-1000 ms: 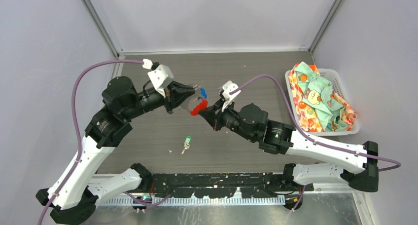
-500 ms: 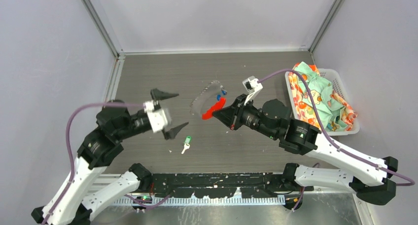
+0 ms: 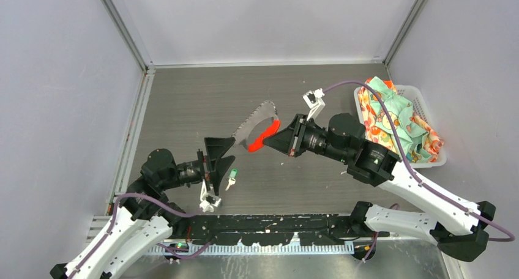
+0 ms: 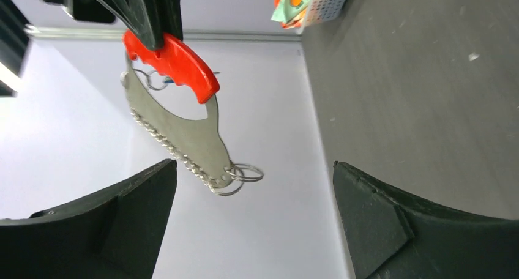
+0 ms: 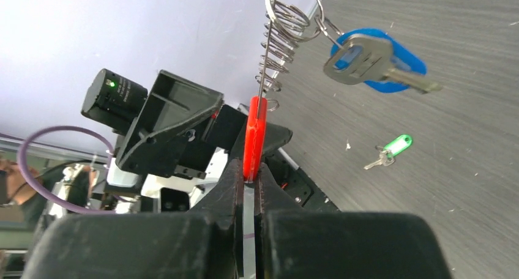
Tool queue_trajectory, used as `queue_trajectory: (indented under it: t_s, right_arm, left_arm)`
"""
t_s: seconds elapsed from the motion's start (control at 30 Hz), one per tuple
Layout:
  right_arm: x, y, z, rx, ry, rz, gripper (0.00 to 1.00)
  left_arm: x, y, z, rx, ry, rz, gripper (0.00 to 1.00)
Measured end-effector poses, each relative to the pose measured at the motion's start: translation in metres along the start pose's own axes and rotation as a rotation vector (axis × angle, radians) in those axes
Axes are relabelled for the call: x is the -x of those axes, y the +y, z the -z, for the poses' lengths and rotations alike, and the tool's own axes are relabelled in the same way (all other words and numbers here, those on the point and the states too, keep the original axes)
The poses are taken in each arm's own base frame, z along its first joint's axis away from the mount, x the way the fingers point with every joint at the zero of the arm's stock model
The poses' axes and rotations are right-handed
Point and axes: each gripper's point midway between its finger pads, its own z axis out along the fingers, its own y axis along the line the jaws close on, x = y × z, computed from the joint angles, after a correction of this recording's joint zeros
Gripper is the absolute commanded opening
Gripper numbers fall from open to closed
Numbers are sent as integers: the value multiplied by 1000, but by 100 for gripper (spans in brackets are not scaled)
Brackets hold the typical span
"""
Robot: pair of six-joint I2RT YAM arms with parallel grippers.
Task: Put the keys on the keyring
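Right gripper was clamped on the keyring's red loop, left gripper gaping; loop looked stiff, metal plate too, so grab there imo.

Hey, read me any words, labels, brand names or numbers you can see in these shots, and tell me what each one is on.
No text can be read in any view.
Blue-headed key: any stamping is too blurred to read.
Green-headed key: too small to tell.
Red loop of the keyring: plain, no marking seen.
Patterned cloth in the basket: cartoon prints, no legible letters.
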Motion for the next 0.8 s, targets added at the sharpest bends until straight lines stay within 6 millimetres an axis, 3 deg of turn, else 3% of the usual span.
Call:
queue_trajectory:
  t_s: [0.3,0.47,0.6,0.67,0.73,0.8]
  right_arm:
    - [-2,9,1,43,105,-145,1]
    - [-12,13,-1,68,183,-206,1]
    - [-16,15,2,83,217,-234,1]
    - [-17,17,3,93,233,-246,1]
    - [-17,18,3,97,240,-256,1]
    - [-18,19,3,108,253,-270,1]
  left_arm:
    - [2,29,-4,75,-4,-314,99]
    - [-3,29,-11,62,-6,-365,89]
    - [-5,26,-15,47,-7,-378,68]
    - [-3,27,-15,50,-14,-391,46]
    - [0,29,-15,56,-30,-398,31]
    - [3,30,-15,63,-45,-399,24]
